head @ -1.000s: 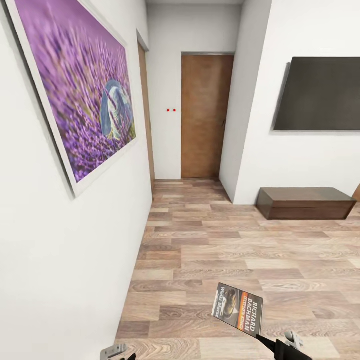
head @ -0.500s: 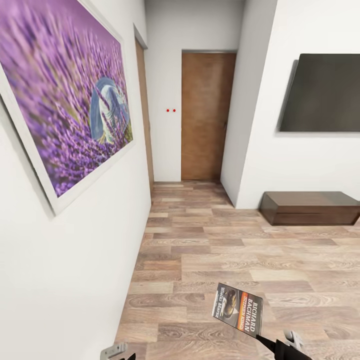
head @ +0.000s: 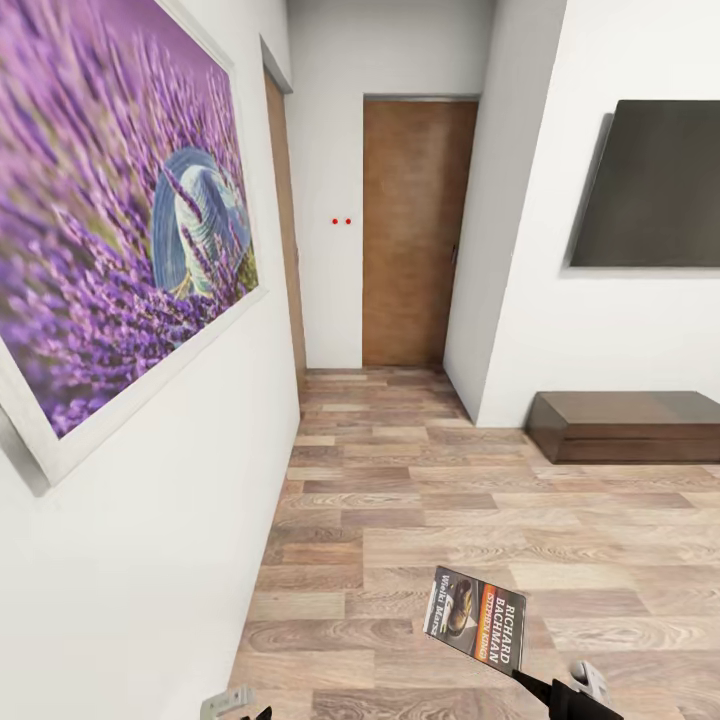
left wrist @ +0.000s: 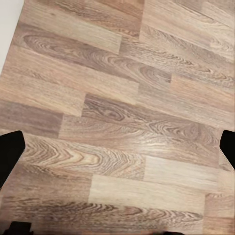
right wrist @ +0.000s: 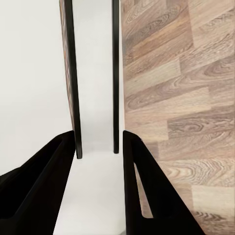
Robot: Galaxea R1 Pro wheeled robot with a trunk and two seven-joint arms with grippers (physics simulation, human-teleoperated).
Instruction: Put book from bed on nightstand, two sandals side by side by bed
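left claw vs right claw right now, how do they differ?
Load: the right claw is shut on the book; the left claw holds nothing.
Opening: the left claw's fingers sit wide apart at the picture's edges; the right claw's fingers press the book's edge.
Backdrop: beyond the left claw lies plank floor; the book blocks much of the right's view.
Shared: dark fingers, both low above the floor.

A large framed picture of purple flowers (head: 120, 230) hangs on the white wall at nine o'clock. A brown door (head: 415, 232) stands shut at twelve, two red dots (head: 342, 221) beside it. At three, a dark screen (head: 655, 185) hangs above a long low dark cabinet (head: 630, 425).
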